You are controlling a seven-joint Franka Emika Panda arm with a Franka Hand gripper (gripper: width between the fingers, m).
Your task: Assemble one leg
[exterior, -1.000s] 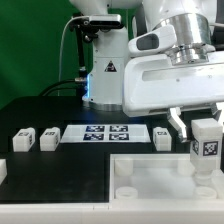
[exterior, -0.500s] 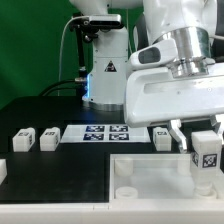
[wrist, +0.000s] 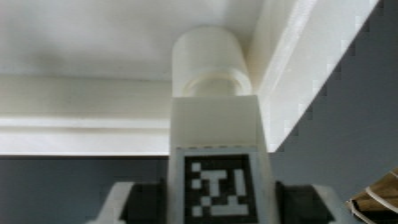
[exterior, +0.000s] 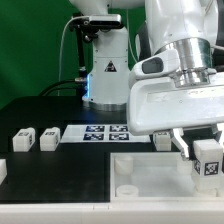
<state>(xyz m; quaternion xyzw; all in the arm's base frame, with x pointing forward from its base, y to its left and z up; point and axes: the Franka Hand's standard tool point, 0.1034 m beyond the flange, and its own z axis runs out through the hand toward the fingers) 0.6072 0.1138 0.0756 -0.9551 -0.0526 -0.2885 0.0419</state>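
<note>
My gripper (exterior: 206, 152) is shut on a leg (exterior: 208, 158), a small white block with a black-and-white tag facing the camera. It holds the leg upright over the right part of the large white tray-shaped part (exterior: 150, 176). In the wrist view the leg (wrist: 219, 140) runs between my fingers (wrist: 128, 205), its rounded end near the tray's inner corner (wrist: 285, 60). Three more legs lie on the black table: two at the exterior view's left (exterior: 24, 139) (exterior: 49, 138) and one by the marker board's right end (exterior: 163, 140).
The marker board (exterior: 105, 133) lies on the black table behind the tray. Another white block (exterior: 2, 169) sits at the left edge. The robot base (exterior: 103, 70) stands at the back, before a green backdrop.
My gripper has moved down and slightly right with the leg, bringing it closer to the tray's right side.
</note>
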